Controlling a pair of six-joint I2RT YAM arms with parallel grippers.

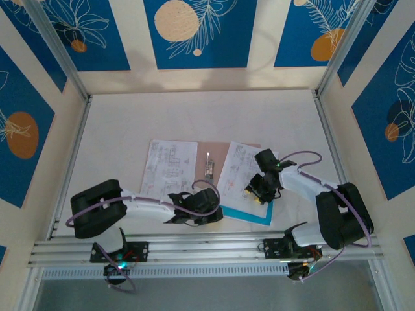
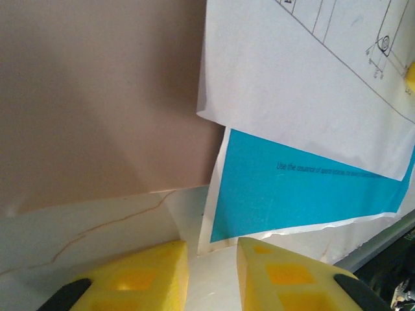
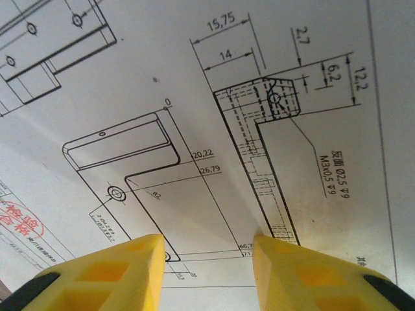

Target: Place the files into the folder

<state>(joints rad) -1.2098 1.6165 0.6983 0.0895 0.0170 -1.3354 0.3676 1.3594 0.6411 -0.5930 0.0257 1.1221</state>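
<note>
Cyan sheet (image 2: pixel 311 188) lay 5 o'clock of folder (image 1: pixel 220 152): prob. thin, floppy; pinch free corner. L gripper (image 2: pixel 213 246) & R gripper (image 3: pixel 207 240) were parted, empty.

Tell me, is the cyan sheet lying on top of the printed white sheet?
No, the white sheet overlaps the cyan sheet, covering its upper edge in the left wrist view.

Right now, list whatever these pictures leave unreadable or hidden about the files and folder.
- Top external: folder near edge, hidden under the left arm.
- Top external: cyan sheet, mostly covered by the printed sheet.
- Left wrist: cyan sheet's text line, too small and blurred.
- Right wrist: whether the right fingers touch the printed sheet, unclear.
</note>
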